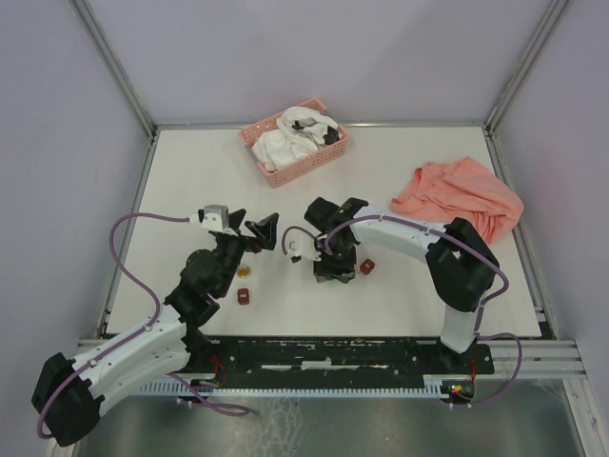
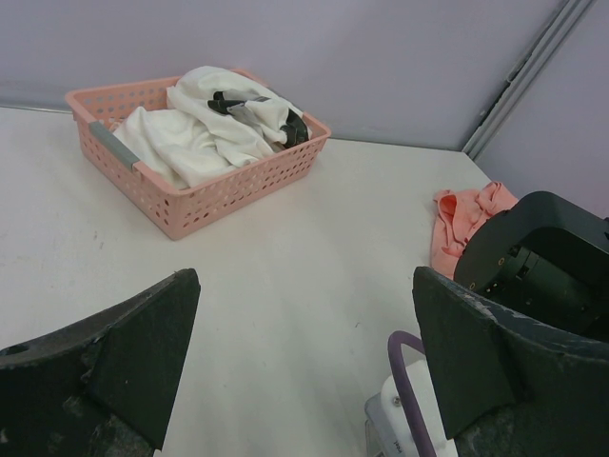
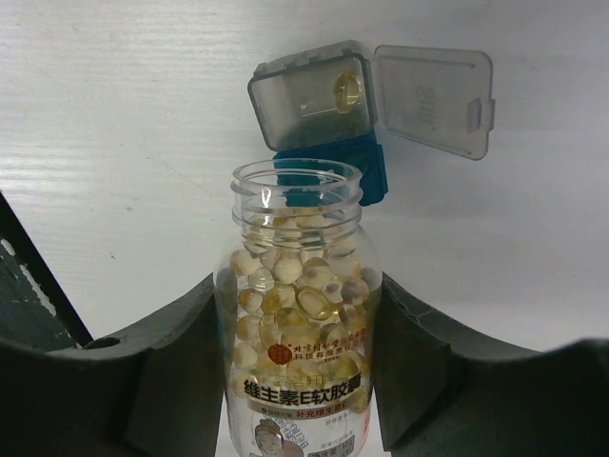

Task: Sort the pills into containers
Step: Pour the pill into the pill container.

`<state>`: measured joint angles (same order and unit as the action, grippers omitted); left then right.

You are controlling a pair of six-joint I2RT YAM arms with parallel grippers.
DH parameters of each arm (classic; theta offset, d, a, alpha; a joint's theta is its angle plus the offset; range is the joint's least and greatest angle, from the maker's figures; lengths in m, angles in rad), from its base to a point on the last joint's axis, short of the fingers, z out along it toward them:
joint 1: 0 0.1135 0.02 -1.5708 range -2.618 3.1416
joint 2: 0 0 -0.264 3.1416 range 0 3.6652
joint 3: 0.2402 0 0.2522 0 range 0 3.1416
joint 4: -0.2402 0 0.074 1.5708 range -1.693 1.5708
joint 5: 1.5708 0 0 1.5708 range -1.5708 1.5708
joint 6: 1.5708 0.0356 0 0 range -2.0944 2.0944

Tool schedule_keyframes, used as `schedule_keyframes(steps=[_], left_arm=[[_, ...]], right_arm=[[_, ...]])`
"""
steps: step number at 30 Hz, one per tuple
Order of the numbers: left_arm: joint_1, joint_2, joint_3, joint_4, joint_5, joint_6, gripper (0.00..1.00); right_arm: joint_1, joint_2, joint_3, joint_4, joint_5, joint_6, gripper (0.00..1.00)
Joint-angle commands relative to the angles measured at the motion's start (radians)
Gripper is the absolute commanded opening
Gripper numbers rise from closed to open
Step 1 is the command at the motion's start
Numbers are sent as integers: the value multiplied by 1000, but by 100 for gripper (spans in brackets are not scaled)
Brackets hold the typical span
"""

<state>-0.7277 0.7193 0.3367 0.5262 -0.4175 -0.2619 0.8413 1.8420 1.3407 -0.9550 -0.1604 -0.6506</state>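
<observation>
Pills (image 3: 303, 297) – a golden heap of soft amber capsules – sit inside a clear jar (image 3: 297, 390) with a printed label, its mouth open and tipped sideways. The right end effector (image 3: 297, 314) is clamped on that jar, a dark finger (image 3: 181, 362) pressed to each side, near the middle of the tabletop (image 1: 190, 181).

Just past the jar's mouth lies the grey box (image 3: 309, 100), lid swung out flat to one side, and look – one capsule (image 3: 347, 91) rests inside it. Tucked right against it is the teal box (image 3: 373, 173), partly hidden behind the jar's rim.

From above, a dark red box (image 1: 366, 268) sits just to the right of the right end effector. A second dark red box (image 1: 244, 296) lies further left and nearer the near edge, close beside the left arm.

Over to the left end effector (image 1: 262, 231): it hangs above the tabletop left of centre, jaws spread wide and gripping nothing, with its wrist camera looking toward the far edge.

At the middle of the far edge stands the pink slatted basket (image 2: 190, 205), piled with white cloths (image 2: 205, 129). A salmon cloth (image 1: 466, 195) lies crumpled by the right edge, toward the far right corner.
</observation>
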Motion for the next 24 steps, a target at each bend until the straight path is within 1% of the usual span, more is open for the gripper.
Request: schedule_keyframes(steps=[1,4,7,9,12,14,15,17,18,19,20,22,23,24], left_arm=[[4,-11,-1,54,-19,20,99],[4,-12,-1,54,-18,21,99],[4,-13,-2,56,-19,20,99],[3,-11,0,55,-18,21,99],[4,-12,-1,54,-18,20,99],[4,-15,-4,58,-19,20,99],[4,-13,-2,56,-19,20,99],[4,-9,2,52,-17,20,99],[4,-11,-1,53,-17,21,99],[4,-13,-2,56,-16,20,99],[3,-12,-2,58,-19,20,99],[4,-9,3,51,-17,21,99],[4,-9,2,51,-16,21,99],[4,-11,1,54,-16,20,99]], right_arm=[[4,-23,8,21,1,10,5],[4,-4,30,-8,6,10,5],[-10,-40,15,18,-23,16,4],[-9,-13,29,-13,-30,11,4],[-21,-23,29,22,32,38,3],[-16,-35,17,-1,-39,13,3],[3,-45,-5,13,-35,-14,4],[-9,-27,12,41,68,25,3],[-27,-21,34,18,60,33,3],[-16,-34,28,3,-12,12,3],[6,-52,0,13,-29,-13,4],[-5,-31,1,44,62,17,3],[-22,-6,33,15,48,30,3],[-23,-6,42,-23,-18,16,4]])
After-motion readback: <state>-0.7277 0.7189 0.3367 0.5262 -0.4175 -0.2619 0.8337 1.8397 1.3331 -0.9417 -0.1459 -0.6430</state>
